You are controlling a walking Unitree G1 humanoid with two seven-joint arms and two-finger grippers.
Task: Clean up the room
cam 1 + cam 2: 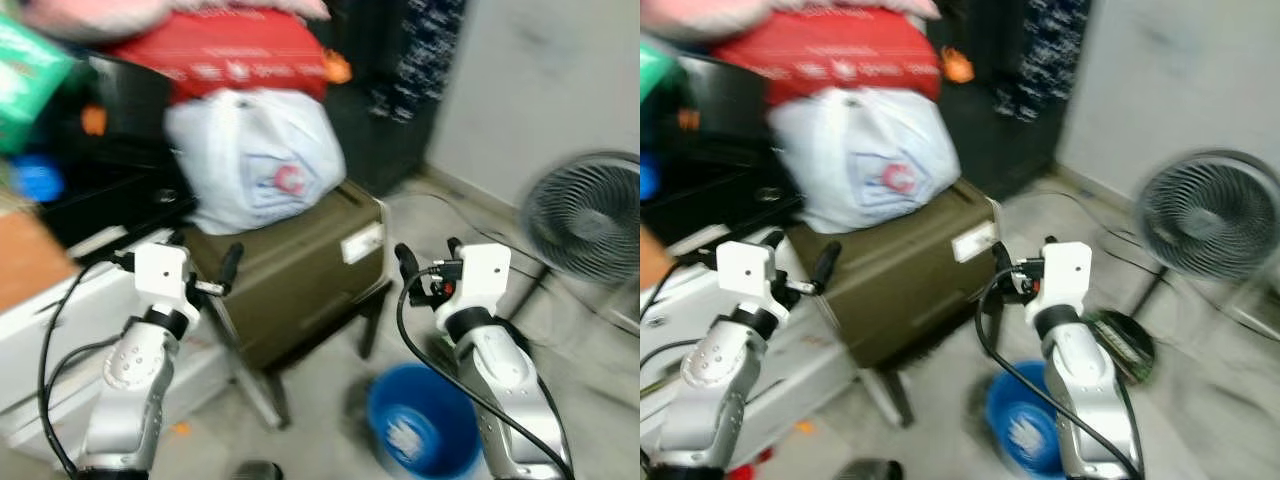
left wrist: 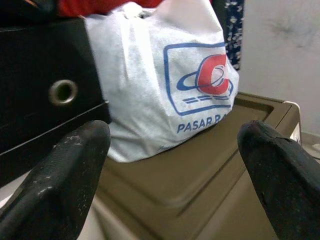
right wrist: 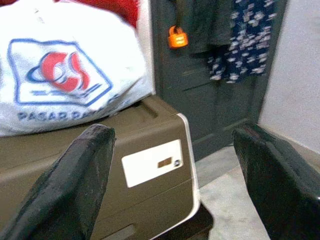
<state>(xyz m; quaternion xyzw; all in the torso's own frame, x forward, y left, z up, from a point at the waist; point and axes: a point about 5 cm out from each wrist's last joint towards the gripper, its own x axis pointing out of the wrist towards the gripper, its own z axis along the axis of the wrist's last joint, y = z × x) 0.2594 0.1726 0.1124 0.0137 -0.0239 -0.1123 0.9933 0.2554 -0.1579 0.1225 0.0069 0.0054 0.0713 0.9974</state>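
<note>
Left eye view: white bag (image 1: 255,160) sits at upper centre on an olive box (image 1: 300,275), a red bag (image 1: 235,50) behind it; blue bucket (image 1: 420,425) on the floor at lower right, fan (image 1: 585,215) at the right edge.
Left gripper (image 1: 215,280): raised at lower left, just beside the box's left end, fingers spread, empty.
Right gripper (image 1: 428,268): raised at centre right, apart from the box, fingers spread, empty.
Right eye view: same scene, blurred; white bag at upper left of centre, bucket at bottom centre.
Left wrist view: two black fingers (image 2: 55,185) wide apart at the bottom corners; white bag fills the upper middle, resting on the box lid, a black drawer (image 2: 47,90) touching it at left.
Right wrist view: fingers parted low in frame; bag at upper left, box below it, dark door (image 3: 200,75) with an orange padlock (image 3: 176,37) behind.
Handling, judged: the bag looks soft, bulging, likely light but floppy and thin-skinned; best pinched at the gathered knot on top, not the slack side. The red bag's weight does not pin it.
</note>
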